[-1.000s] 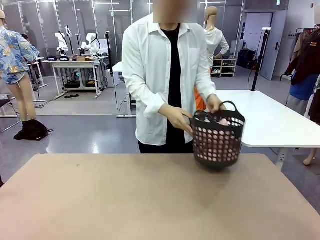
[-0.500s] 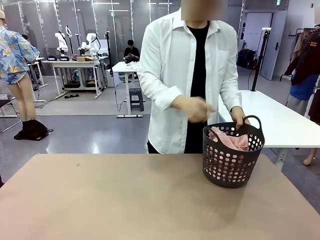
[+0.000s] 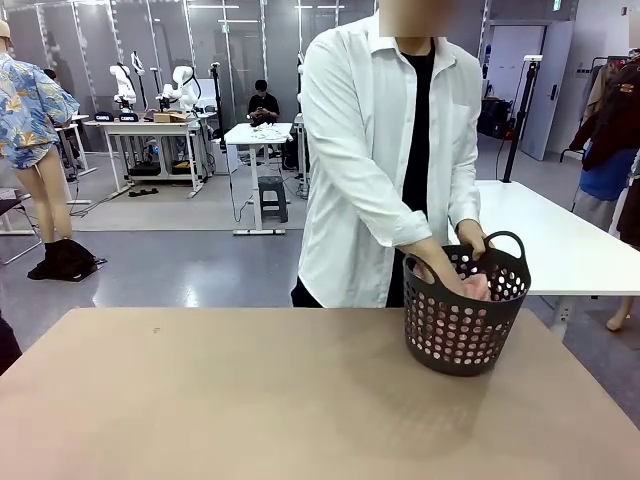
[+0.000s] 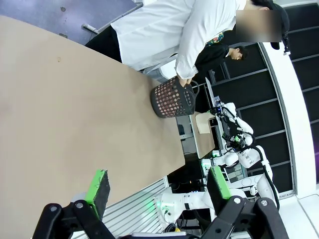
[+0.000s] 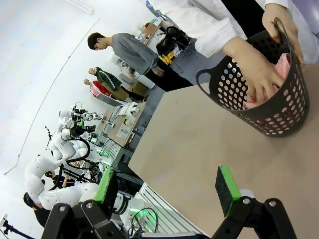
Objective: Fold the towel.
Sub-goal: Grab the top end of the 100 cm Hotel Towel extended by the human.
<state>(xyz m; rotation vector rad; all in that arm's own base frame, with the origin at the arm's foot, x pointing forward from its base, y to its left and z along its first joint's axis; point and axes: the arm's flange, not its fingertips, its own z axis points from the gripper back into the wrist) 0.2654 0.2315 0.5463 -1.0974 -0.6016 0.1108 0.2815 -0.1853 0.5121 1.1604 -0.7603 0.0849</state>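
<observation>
A dark plastic basket (image 3: 462, 330) with round holes in its wall stands on the tan surface (image 3: 240, 400), toward the far right of it and close to the far edge. The salmon-pink towel (image 3: 480, 289) lies bunched inside the basket; in the front view it shows as a pink patch above the rim and as pink dots through the holes, and in the right wrist view (image 5: 285, 63) more of it shows against the inside of the wall. A person in a white shirt (image 3: 380, 150) over a black top stands at the far side of the surface, just behind the basket, leaning over it. One hand (image 3: 466, 284) reaches down into the basket and rests on the towel; the other hand (image 3: 473, 240) holds the far rim beside the loop handle. The towel is wholly within the basket, none of it touching the surface. The left tool (image 4: 158, 182) hangs above the near left part of the surface with its green-padded fingers spread wide apart and nothing between them; the basket (image 4: 172, 99) lies well away from it. The right tool (image 5: 167, 185) is likewise spread wide and holds nothing, hovering over bare surface on the near side, with the basket (image 5: 259, 114) and the person's hands beyond it and apart from its fingers.
</observation>
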